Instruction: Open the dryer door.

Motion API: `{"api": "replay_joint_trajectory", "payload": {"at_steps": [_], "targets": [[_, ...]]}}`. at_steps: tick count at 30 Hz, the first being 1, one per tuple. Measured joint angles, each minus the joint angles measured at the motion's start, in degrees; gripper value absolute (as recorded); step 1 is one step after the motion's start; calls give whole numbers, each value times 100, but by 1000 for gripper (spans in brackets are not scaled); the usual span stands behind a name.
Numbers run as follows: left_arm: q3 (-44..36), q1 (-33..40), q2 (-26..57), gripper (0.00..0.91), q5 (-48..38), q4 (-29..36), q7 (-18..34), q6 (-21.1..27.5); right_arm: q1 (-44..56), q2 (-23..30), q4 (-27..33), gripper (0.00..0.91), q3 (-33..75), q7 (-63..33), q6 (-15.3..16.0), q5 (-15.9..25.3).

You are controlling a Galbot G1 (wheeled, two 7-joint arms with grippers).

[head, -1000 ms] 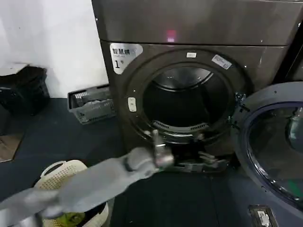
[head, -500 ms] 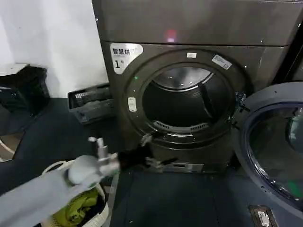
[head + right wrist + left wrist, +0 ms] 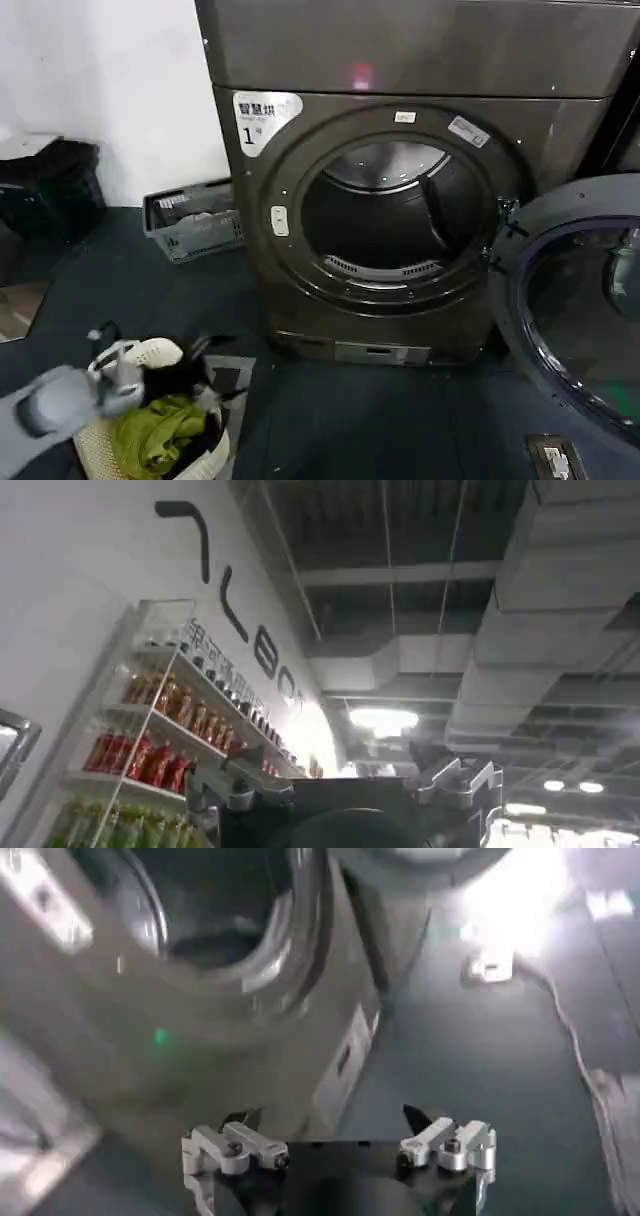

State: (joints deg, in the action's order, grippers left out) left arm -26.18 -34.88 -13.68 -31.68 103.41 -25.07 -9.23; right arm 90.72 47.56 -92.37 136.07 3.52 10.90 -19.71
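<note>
dryer door (image 3: 575, 300) swung wide open at right, dryer (image 3: 400, 180) drum exposed, my left gripper (image 3: 338, 1138) near-left over laundry basket (image 3: 150, 440), fingers spread, holding nothing, right gripper (image 3: 345, 780) spread, empty too

dryer (image 3: 420, 60): bronze-grey metal, white "1" sticker, small pink light, steel-grey drum inside
dryer door (image 3: 575, 300): grey rim around dark tinted glass (greenish glint low down)
laundry basket (image 3: 150, 440): cream, holding lime-green and black cloth
crate (image 3: 195, 220): grey
floor (image 3: 380, 430): dark blue-black
wall (image 3: 110, 80): white
left end effector (image 3: 338, 1138): black, silver fingers
</note>
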Motion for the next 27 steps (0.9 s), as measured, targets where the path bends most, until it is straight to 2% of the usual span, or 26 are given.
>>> {"api": "replay_joint_trajectory", "payload": {"at_steps": [7, 14, 27], "targets": [[147, -359, 534, 907, 225, -151, 35, 522, -58, 6, 45, 907, -49, 2, -50, 19], [172, -507, 937, 907, 731, -485, -65, 723, -105, 32, 77, 907, -86, 7, -80, 26], [227, -545, 1337, 907, 1100, -890, -402, 1127, -174, 37, 139, 907, -111, 15, -175, 106]]}}
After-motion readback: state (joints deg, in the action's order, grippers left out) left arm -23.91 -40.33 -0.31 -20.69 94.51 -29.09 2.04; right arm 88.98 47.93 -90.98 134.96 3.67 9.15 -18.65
